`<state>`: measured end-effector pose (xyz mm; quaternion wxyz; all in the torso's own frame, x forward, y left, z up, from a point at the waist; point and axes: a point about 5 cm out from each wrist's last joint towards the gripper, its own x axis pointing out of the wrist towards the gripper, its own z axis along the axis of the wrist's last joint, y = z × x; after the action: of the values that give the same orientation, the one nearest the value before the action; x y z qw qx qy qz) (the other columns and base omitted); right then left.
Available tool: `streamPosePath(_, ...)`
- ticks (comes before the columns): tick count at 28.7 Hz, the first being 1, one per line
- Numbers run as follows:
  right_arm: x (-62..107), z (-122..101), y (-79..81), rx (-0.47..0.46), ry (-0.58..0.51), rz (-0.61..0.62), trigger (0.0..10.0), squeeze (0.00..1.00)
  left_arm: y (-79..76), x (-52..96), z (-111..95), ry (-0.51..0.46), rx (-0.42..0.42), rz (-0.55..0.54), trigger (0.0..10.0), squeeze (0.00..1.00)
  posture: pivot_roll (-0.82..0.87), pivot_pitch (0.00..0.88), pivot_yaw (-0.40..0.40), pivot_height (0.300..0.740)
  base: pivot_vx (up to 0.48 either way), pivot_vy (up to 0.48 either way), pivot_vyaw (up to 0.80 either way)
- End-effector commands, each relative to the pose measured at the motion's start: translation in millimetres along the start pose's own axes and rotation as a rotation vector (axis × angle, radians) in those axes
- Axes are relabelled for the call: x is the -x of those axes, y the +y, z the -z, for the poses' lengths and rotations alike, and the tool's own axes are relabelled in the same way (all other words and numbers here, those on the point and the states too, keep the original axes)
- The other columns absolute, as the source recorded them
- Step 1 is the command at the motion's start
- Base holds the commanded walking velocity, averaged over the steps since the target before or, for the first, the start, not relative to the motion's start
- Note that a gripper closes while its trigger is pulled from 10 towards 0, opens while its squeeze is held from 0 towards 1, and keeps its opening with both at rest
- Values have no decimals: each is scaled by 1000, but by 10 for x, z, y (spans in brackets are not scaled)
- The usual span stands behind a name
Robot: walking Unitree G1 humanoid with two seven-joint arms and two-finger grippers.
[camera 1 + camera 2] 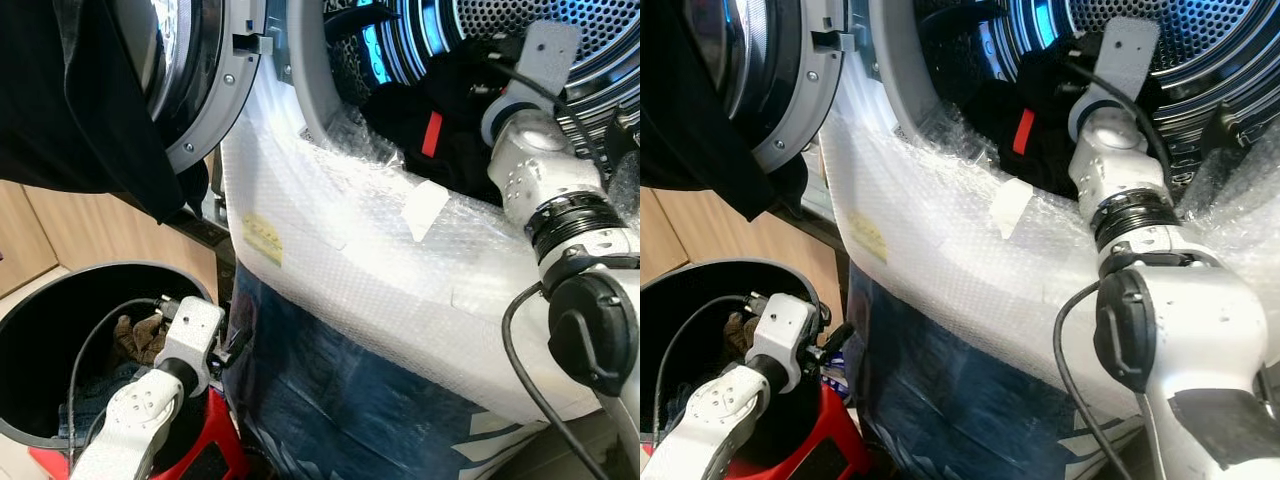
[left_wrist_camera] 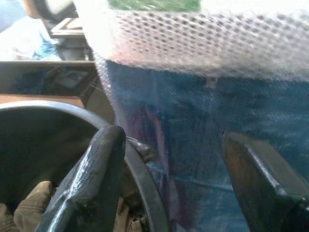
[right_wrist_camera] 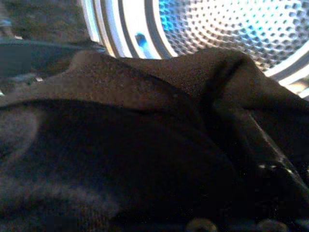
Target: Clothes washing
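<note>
Up close, the washer (image 1: 330, 250) stands with its front wrapped in bubble wrap (image 1: 400, 270) and its door (image 1: 200, 80) swung open to the robot's left, a black cloth (image 1: 80, 100) hanging over it. The right hand (image 3: 270, 164) reaches into the drum (image 1: 1200, 40), buried among the dark clothes (image 1: 420, 120) piled at the mouth; one black finger (image 3: 275, 159) shows against the cloth in the wrist view, but whether that hand grips anything I cannot tell. A red tag (image 1: 1022, 130) shows on the pile. Lower left, the left hand (image 2: 169, 179) hovers at the rim of a black bin (image 1: 40, 300), fingers (image 2: 91, 179) spread wide and holding nothing, one inside the rim and one outside beside the washer's blue front. More clothing (image 1: 135, 335) lies in the bin, which stands on something red (image 1: 215, 440).
</note>
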<state>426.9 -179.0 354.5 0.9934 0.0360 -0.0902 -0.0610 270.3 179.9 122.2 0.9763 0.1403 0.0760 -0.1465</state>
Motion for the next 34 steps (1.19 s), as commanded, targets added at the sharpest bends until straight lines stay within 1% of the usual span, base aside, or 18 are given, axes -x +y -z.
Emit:
streamPosePath(1,-2,-101,-76,-16,-29,-9,10000,1000,-84,-4,-55,-16,-21,47,10000,0,191,0,-122,740,0,0,0)
streamPosePath(5,11,-89,-225,74,-31,-36,10000,1000,-162,6,-98,-28,-8,100,10000,0,187,0,-117,740,0,0,0)
streamPosePath(7,28,-70,-289,180,-47,-53,10000,1000,-175,16,-91,-25,-12,112,10000,0,184,0,-116,740,0,0,0)
streamPosePath(11,70,12,-472,269,-31,-23,10000,1000,-171,21,-93,-22,-16,114,10000,0,179,0,-114,740,0,0,0)
streamPosePath(12,70,12,-472,269,-31,-23,10000,1000,-171,21,-93,-22,-16,114,10000,0,179,0,-114,740,0,0,0)
streamPosePath(13,92,32,-533,275,-26,-22,10000,1000,-165,22,-92,-21,-18,115,10000,0,179,0,-114,740,0,0,0)
streamPosePath(15,128,38,-607,338,-40,-10,10000,1000,-153,22,-92,-19,-22,117,10000,0,171,0,-111,740,0,0,0)
streamPosePath(17,190,-2,-658,508,-135,28,10000,1000,-131,10,-93,-16,-37,114,10000,0,159,0,-105,740,0,0,0)
streamPosePath(18,197,-3,-653,527,-144,26,10000,1000,-128,8,-92,-15,-38,114,10000,0,159,0,-105,740,0,0,0)
streamPosePath(19,218,-18,-632,557,-182,21,10000,0,-127,4,-98,-17,-37,116,10000,0,159,0,-101,740,0,0,0)
streamPosePath(23,293,-50,-539,527,-234,-51,10000,0,-137,-8,-118,-23,-37,123,10000,0,161,0,-102,740,0,0,0)
streamPosePath(25,347,-70,-463,512,-247,-148,10000,0,-134,-9,-121,-23,-36,122,10000,0,164,0,-103,740,0,0,0)
streamPosePath(26,400,-83,-406,479,-256,-225,10000,0,-133,-11,-121,-22,-37,125,10000,0,163,0,-104,740,0,0,0)
streamPosePath(29,465,-169,-403,428,-275,-269,10000,0,-127,-17,-128,-23,-36,129,10000,0,153,2,-104,740,0,0,0)
streamPosePath(30,500,-175,-398,483,-261,-310,10000,0,-122,-18,-132,-25,-38,130,10000,0,151,3,-103,740,0,0,0)
streamPosePath(31,500,-175,-398,483,-261,-310,10000,0,-122,-18,-132,-25,-38,130,10000,0,151,3,-103,740,0,0,0)
streamPosePath(33,570,-230,-426,550,-247,-321,10000,0,-114,-29,-141,-26,-38,131,10000,0,144,8,-106,740,0,0,0)
streamPosePath(34,570,-230,-426,550,-247,-321,10000,0,-114,-29,-141,-26,-38,131,10000,0,144,8,-106,740,0,0,0)
